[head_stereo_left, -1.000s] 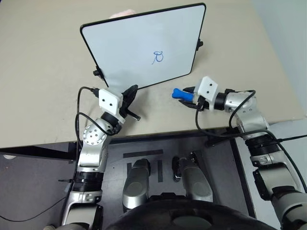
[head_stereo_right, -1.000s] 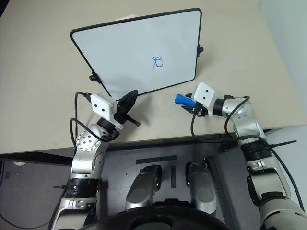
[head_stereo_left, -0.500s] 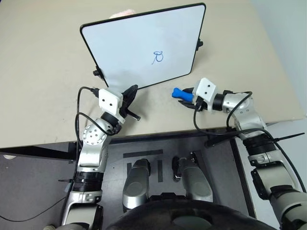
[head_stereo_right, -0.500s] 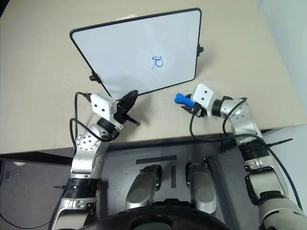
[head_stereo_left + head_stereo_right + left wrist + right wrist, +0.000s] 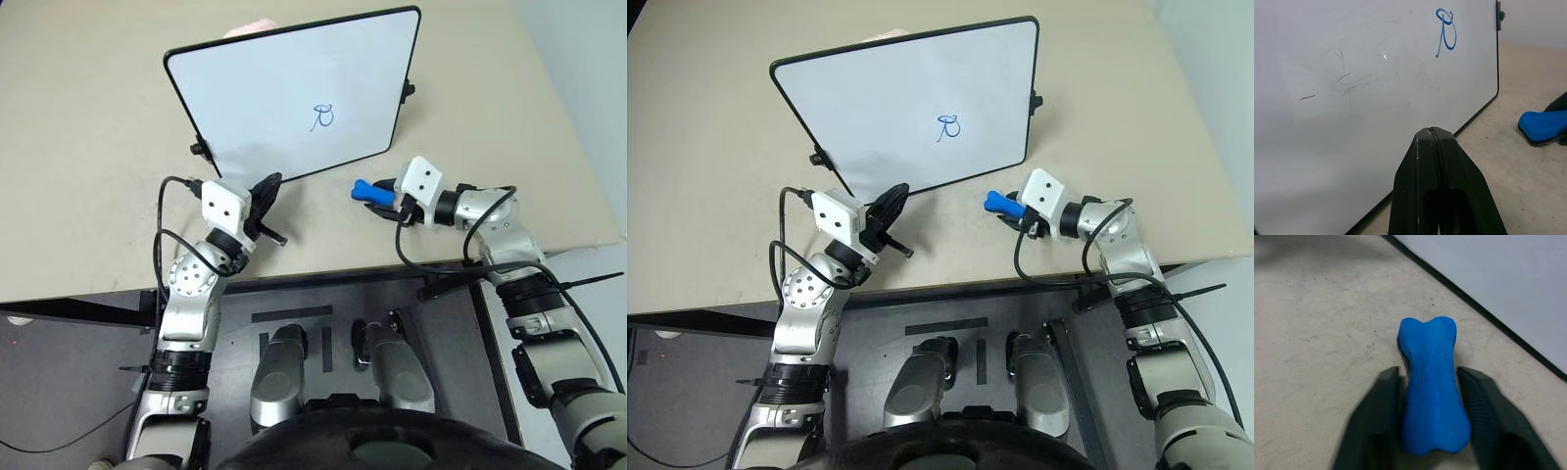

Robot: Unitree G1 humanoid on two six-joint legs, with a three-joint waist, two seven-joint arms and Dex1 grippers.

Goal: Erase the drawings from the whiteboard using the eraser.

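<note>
Right pincer (image 5: 1432,440) has its fingers on both sides of the eraser (image 5: 1432,382), grasping it on the surface (image 5: 88,147) just beside the whiteboard (image 5: 274,88). Left pincer (image 5: 1432,142) clenched, empty. Scribble (image 5: 322,117) untouched; lift and wiping all remain.

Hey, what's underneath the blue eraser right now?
The eraser lies on the beige table, between the right pincer's fingers. A dark layer shows along its lower edge. The tabletop directly beneath is covered by it.
</note>
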